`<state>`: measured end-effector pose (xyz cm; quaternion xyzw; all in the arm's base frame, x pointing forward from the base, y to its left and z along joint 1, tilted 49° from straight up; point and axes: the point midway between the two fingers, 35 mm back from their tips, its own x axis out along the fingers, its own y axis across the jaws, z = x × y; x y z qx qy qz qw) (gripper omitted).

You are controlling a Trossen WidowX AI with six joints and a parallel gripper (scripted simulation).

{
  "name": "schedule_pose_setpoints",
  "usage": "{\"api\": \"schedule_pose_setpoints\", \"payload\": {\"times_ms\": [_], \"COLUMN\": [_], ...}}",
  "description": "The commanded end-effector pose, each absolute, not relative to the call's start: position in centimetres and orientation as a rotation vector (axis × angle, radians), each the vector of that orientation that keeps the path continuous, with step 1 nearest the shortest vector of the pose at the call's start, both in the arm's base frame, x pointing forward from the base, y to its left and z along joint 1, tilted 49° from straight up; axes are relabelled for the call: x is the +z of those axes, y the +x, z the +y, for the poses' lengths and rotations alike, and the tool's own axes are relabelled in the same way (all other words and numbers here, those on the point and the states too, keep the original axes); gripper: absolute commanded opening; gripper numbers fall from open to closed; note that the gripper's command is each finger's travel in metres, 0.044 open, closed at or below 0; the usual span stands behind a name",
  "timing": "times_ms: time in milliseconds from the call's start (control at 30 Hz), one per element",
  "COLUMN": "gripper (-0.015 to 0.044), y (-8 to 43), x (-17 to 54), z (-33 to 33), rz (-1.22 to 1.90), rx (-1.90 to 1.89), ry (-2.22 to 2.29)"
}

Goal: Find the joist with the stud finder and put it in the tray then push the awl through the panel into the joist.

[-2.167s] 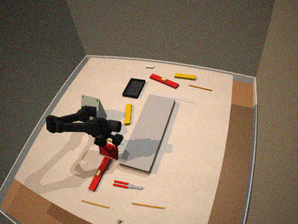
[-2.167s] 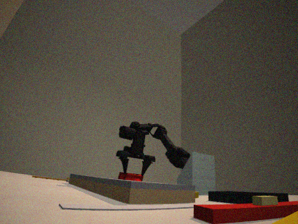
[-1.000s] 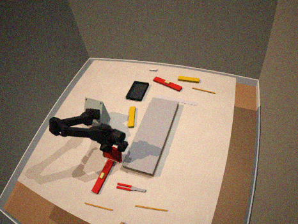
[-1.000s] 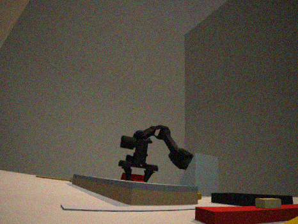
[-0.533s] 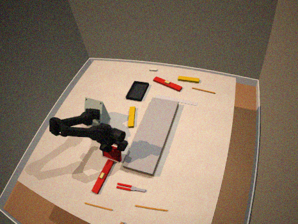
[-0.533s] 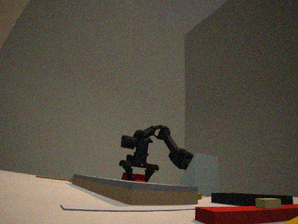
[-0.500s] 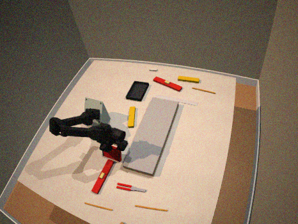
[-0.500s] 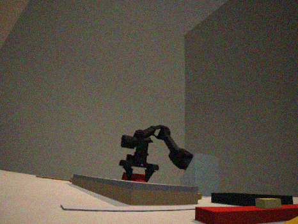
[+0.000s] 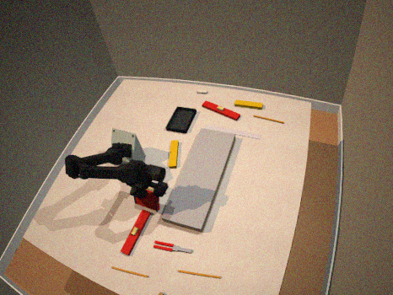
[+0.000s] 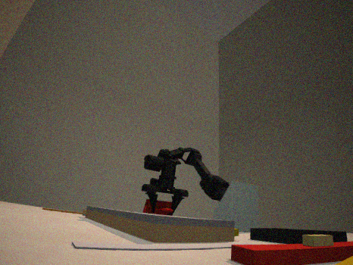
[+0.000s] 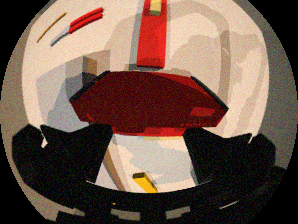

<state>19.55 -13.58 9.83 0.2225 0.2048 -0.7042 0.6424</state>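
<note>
The red stud finder (image 9: 144, 202) (image 10: 163, 206) (image 11: 150, 100) is beside the near left end of the grey floor panel (image 9: 208, 169) (image 10: 189, 228). My gripper (image 9: 150, 195) (image 10: 164, 210) (image 11: 148, 121) points down and is shut on the stud finder, one finger at each side. Whether the stud finder touches the table is hard to tell. The black tray (image 9: 181, 120) (image 10: 280, 235) lies empty beyond the panel's far left corner. I cannot make out the awl in any view. The joist is hidden.
A red level (image 9: 141, 223) lies just below the stud finder in the top view, with red-handled pliers (image 9: 164, 248) to its right. A yellow block (image 9: 174, 153) lies between arm and panel. Another red level (image 9: 211, 107), a yellow block (image 9: 249, 104) and pencils lie farther out.
</note>
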Motion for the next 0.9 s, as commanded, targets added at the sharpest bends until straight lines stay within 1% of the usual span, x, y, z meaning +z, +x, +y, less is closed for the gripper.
{"api": "schedule_pose_setpoints", "payload": {"times_ms": [0, 867], "gripper": [0.0, 0.0], "y": [19.9, 19.9], "x": [10.4, 12.5], "z": [-13.1, -10.9], "rz": [0.459, 0.457], "rx": [-1.598, -1.6], "ry": [0.516, 0.513]}}
